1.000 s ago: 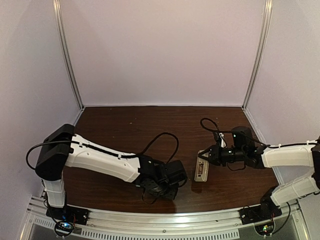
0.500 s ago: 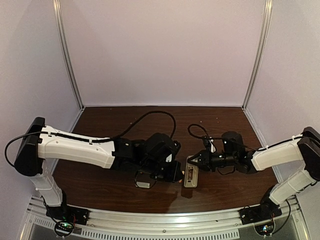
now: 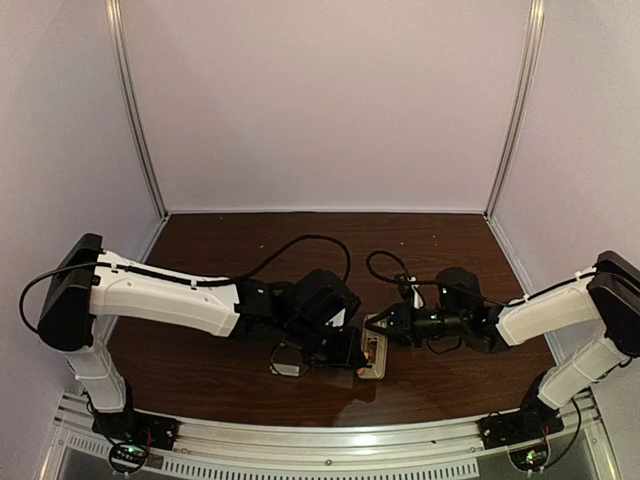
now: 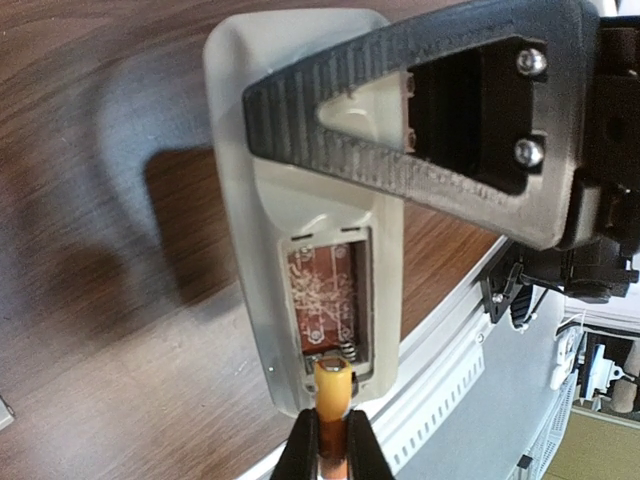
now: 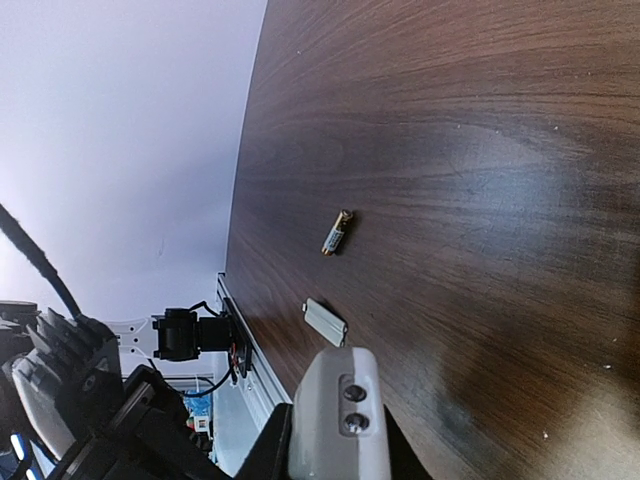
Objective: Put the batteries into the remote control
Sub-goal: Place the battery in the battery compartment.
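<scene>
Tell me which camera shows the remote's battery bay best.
Left wrist: the open battery bay sits mid-frame, close and uncovered. Top external shows the remote control only as a small sliver; right wrist shows no bay.

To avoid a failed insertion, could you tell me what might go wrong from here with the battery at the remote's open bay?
1. The left gripper pinches the small copper-gold cylindrical battery with its tip at the spring end of the open bay; pushing may skew it or make it slip.
2. The right gripper holds the slim beige-backed remote control only at its far end, seemingly off the dark wooden table; pressure could pivot it.
</scene>
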`<state>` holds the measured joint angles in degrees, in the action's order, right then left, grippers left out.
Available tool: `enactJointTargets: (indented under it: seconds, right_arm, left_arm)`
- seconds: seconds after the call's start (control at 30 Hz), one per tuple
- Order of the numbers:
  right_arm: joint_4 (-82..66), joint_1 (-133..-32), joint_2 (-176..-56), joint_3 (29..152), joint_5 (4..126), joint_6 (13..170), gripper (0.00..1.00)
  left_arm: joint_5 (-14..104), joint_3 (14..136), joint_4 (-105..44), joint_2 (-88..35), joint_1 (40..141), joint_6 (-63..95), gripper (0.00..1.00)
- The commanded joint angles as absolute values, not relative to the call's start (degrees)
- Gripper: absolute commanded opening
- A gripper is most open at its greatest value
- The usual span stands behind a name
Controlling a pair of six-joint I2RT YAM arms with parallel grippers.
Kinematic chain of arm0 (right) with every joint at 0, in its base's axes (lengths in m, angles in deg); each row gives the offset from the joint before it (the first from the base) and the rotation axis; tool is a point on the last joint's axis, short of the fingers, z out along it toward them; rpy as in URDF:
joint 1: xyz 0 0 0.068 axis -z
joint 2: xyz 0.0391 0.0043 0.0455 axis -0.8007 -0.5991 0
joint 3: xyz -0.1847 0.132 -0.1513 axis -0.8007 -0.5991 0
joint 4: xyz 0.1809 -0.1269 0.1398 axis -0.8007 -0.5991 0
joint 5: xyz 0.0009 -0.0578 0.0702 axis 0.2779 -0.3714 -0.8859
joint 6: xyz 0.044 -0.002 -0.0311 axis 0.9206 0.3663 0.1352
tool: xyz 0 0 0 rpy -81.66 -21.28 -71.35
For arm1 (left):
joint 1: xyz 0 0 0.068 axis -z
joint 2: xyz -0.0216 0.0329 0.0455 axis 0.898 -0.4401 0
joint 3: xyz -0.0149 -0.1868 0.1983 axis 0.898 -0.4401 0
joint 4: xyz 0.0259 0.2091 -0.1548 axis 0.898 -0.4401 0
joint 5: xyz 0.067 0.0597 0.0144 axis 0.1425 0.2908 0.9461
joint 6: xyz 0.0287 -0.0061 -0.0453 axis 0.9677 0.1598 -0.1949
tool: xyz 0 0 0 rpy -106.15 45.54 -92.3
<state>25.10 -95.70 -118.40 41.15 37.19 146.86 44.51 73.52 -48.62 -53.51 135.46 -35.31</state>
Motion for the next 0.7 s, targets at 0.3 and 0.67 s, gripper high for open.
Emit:
enactJointTargets:
  seconds: [0.3, 0.67]
  right_arm:
    - [25.1, -98.6, -120.8, 42.1, 40.4, 151.4, 0.00]
    - [27.4, -100.3, -125.0, 42.9, 41.9, 151.8, 0.00]
  left_arm:
    - [39.4, 71.3, -47.5, -56.0, 133.2, -40.1, 0.00]
    - [37.9, 71.8, -47.8, -56.8, 133.1, -40.7, 0.00]
